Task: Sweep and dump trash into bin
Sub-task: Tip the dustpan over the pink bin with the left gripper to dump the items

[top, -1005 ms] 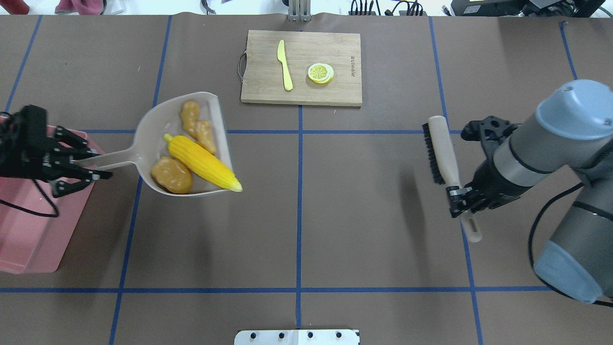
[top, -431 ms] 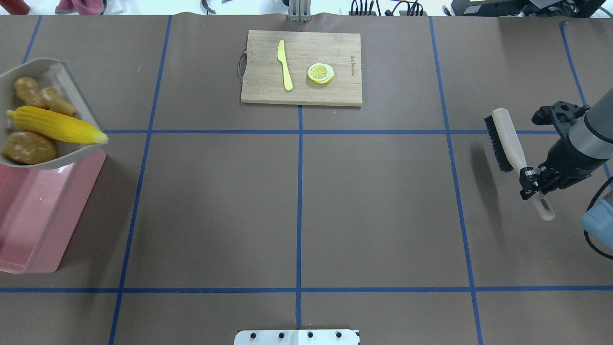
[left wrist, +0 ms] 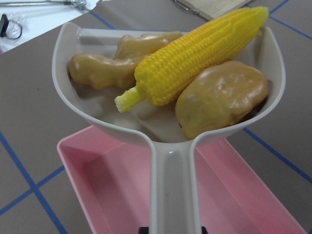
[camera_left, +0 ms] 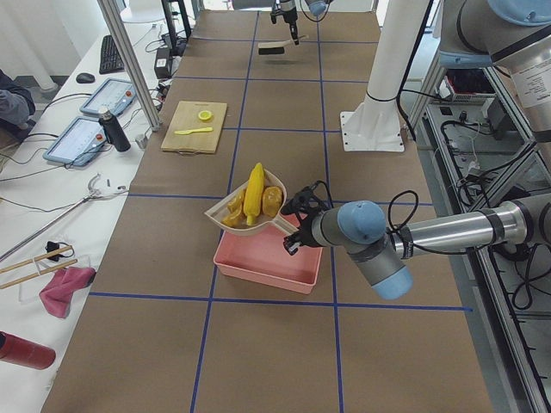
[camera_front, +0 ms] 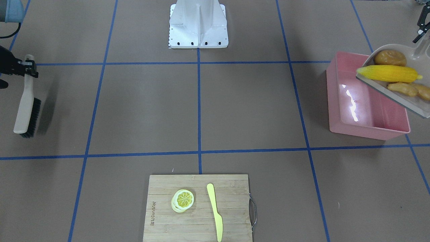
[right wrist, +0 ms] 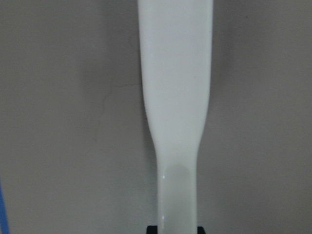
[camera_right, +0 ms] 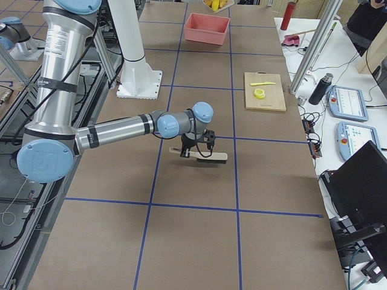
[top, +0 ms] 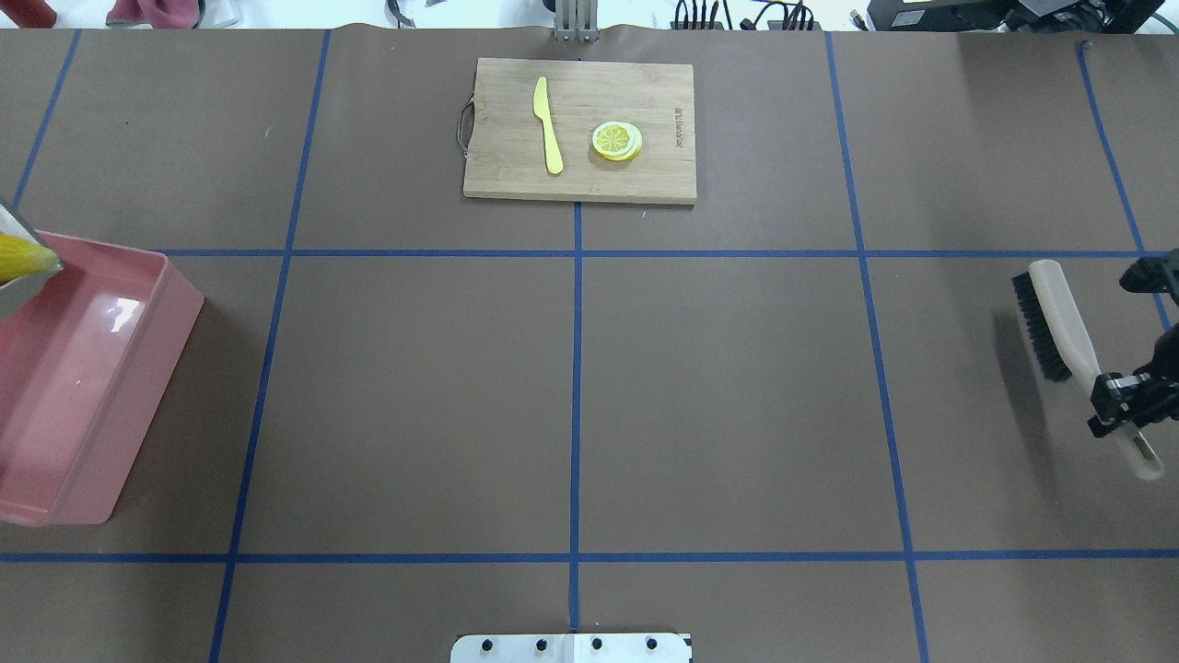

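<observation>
Our left fingers are clamped on the handle of the grey-beige plastic dustpan, raised over the pink rectangular plastic tub. In the pan lie the long yellow corn cob, brown oval potato and knobbly tan ginger root. We judge them light, hard and slick, so tilting the pan by its handle should slide them out. Far right, our right fingers grip the white plastic brush above the desk.

The brown table, gridded with blue tape, carries a pink rectangular plastic tub (robot's left end), a wooden cutting board and a white metal base plate.
</observation>
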